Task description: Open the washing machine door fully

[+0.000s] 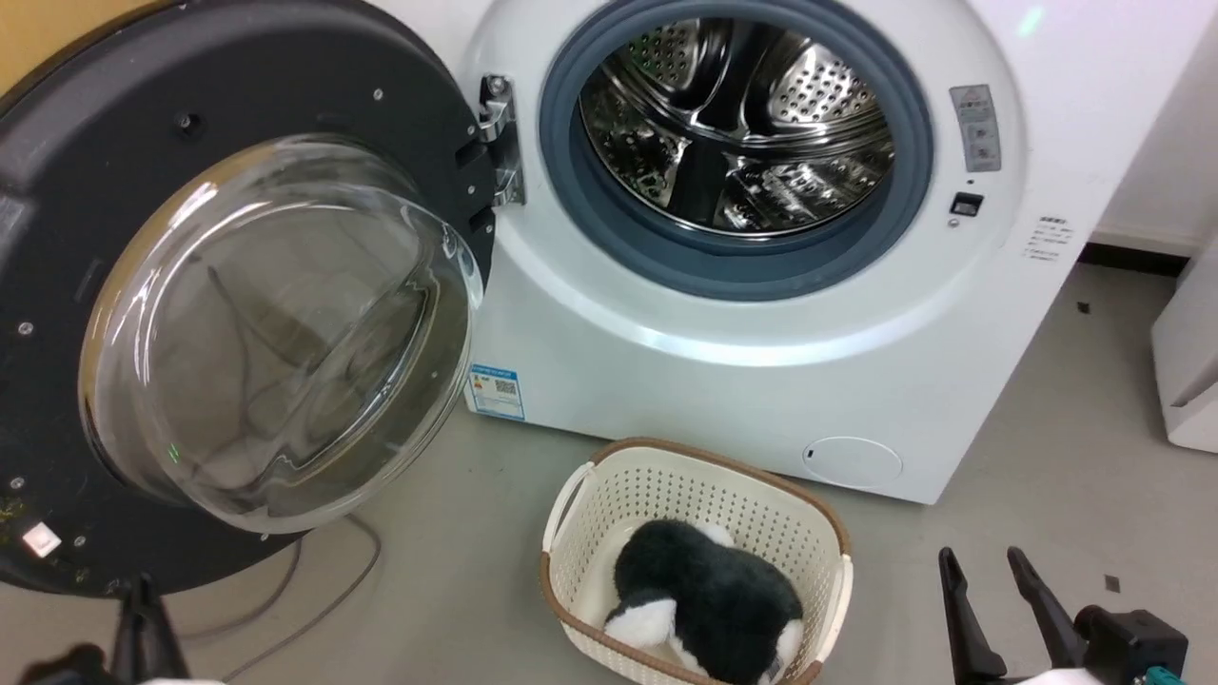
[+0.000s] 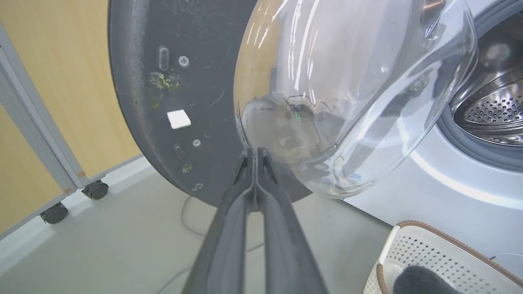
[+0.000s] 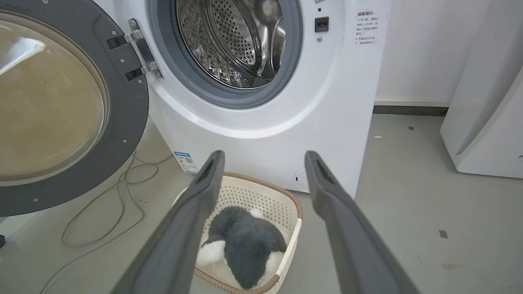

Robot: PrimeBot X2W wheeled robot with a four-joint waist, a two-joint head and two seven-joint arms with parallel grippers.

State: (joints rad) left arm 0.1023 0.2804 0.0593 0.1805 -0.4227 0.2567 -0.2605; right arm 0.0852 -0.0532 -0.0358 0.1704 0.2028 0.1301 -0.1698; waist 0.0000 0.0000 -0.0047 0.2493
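The washing machine door [image 1: 86, 190] stands swung wide to the left on its metal hinge [image 1: 500, 143]; its dark grey inner rim and bulging clear glass bowl [image 1: 285, 333] face me. The white washing machine [image 1: 723, 381] shows its steel drum [image 1: 737, 124] and grey gasket. My left gripper [image 1: 143, 590] is shut, low at the left, its tips just below the door's lower rim [image 2: 192, 134]; in the left wrist view the shut tips [image 2: 255, 153] lie beside the glass bowl [image 2: 347, 90]. My right gripper [image 1: 980, 561] is open and empty at the lower right, its fingers [image 3: 204, 179] spread to the right of the basket.
A cream laundry basket [image 1: 590, 495] holding a dark grey and white plush toy [image 1: 704, 590] stands on the floor before the machine. A thin cable [image 1: 324, 580] trails under the door. A white appliance [image 1: 1189, 352] stands at the right. A wheeled partition [image 2: 49, 122] stands left of the door.
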